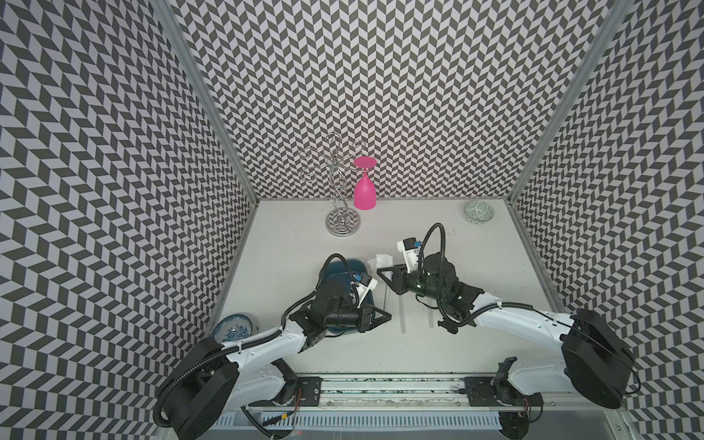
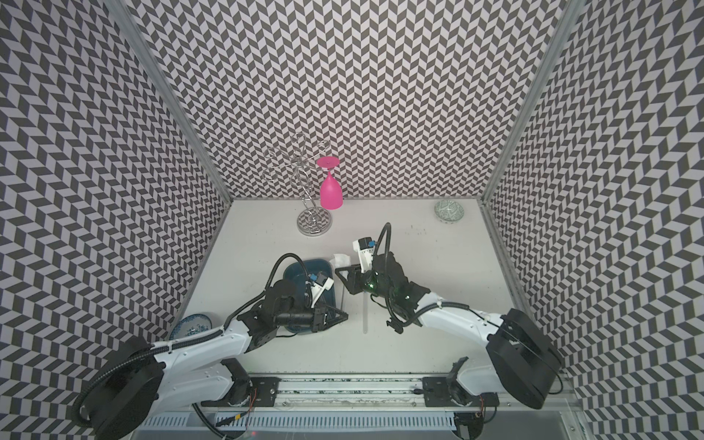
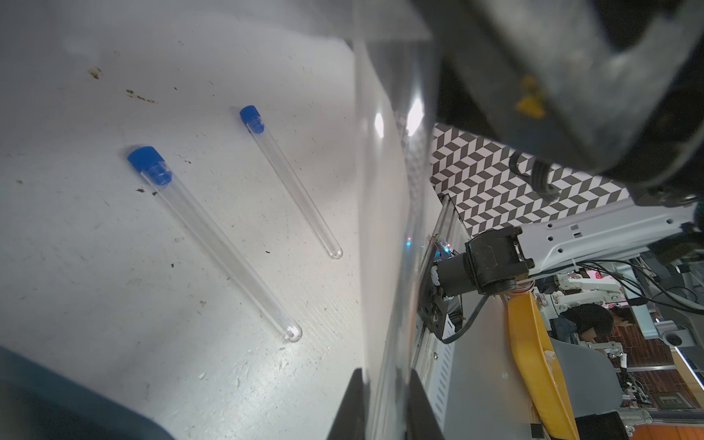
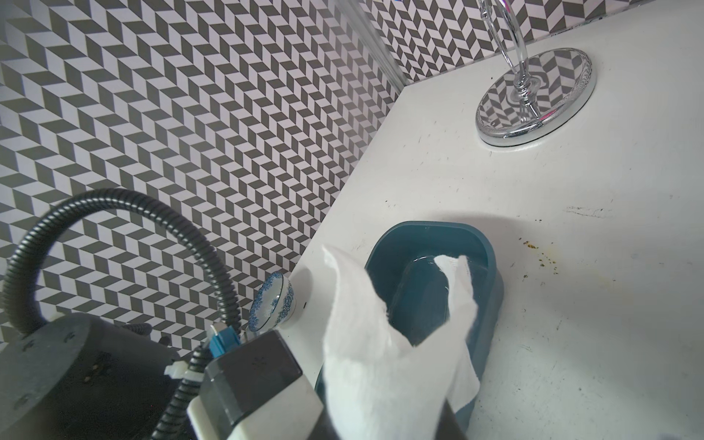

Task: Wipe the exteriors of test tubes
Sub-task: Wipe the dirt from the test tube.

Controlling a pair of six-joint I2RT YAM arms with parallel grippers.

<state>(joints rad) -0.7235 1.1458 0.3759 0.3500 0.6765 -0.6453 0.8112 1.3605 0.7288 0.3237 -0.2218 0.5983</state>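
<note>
My left arm (image 1: 266, 343) covers most of the teal tray (image 1: 340, 271) on the desk's (image 1: 476, 244) left half in both top views; only my right wrist view shows its basin. My right claw (image 1: 381, 271) is clamped on the white tissue (image 4: 365, 343), just beside the tray's far right corner. My left claw (image 3: 384, 411) is pinched tight on one test tube (image 3: 388, 228), long axis running toward the far edge; its tilt and blurred far end I cannot read. A second tube (image 3: 217, 244) and third tube (image 3: 293, 183) lie parallel mid-desk, round ends toward the front edge; their blue caps (image 3: 146, 162) show only in my left wrist view, my right arm (image 1: 514, 316) hiding them from above
</note>
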